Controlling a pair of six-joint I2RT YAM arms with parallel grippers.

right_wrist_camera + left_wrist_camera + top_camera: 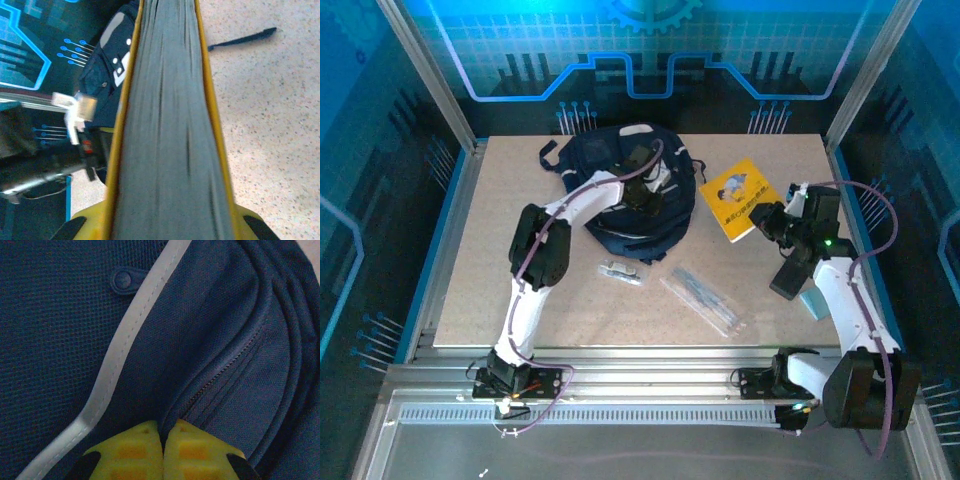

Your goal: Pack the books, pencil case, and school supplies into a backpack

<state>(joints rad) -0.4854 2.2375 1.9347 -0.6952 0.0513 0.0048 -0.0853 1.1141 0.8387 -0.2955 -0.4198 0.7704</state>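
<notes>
The navy backpack (610,195) lies at the back middle of the table. My left gripper (642,192) sits on top of it, its yellow pads (135,450) shut on a fold of the fabric beside a zipper (220,375). My right gripper (772,222) is shut on the near corner of the bright yellow book (738,198), and the book's grey page edge (170,125) runs between its fingers. The transparent pencil case (700,298) and the small pale school supply (622,271) lie on the table in front of the backpack. The yellow-green book is out of view.
A pale blue-green flat thing (812,303) lies partly under my right arm; I cannot tell what it is. A dark backpack strap (548,152) trails left on the table. Metal posts and blue walls surround the table (500,300).
</notes>
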